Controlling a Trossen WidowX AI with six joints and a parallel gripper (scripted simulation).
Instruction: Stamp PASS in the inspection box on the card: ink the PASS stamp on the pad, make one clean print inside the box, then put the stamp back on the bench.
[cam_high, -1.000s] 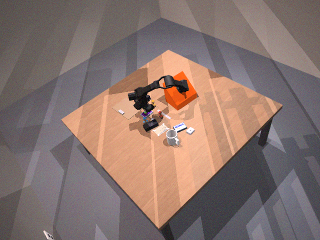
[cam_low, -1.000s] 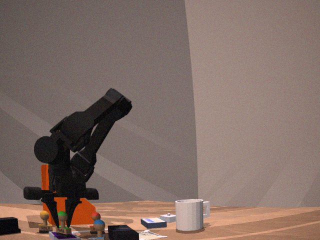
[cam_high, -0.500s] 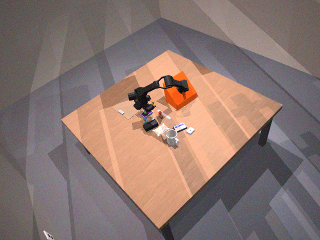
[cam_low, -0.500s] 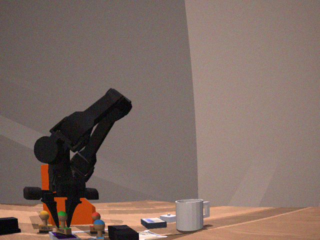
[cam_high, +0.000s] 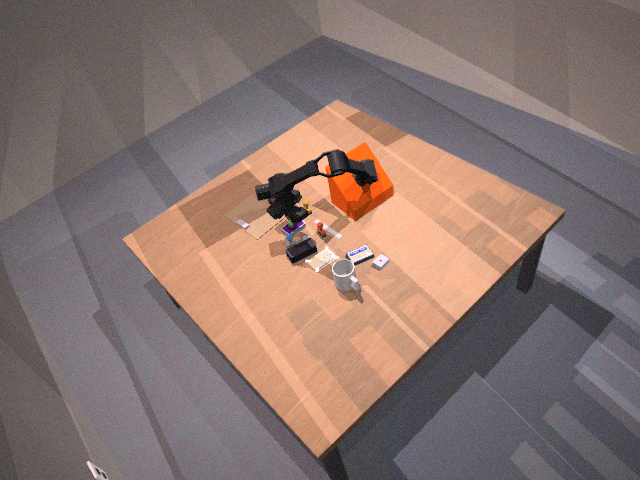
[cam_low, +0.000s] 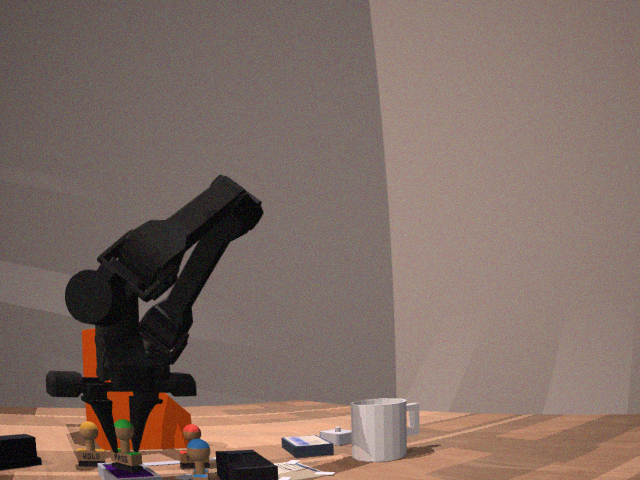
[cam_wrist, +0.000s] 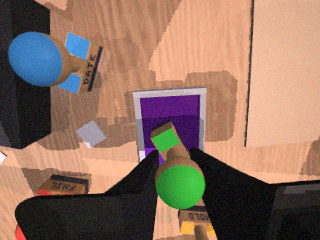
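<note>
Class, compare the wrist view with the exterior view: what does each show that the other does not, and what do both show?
Only the wrist view: the green patch on the PASS stamp's base.
Only the exterior view: the white mug.
Both: the PASS stamp held by the gripper over the purple ink pad.
</note>
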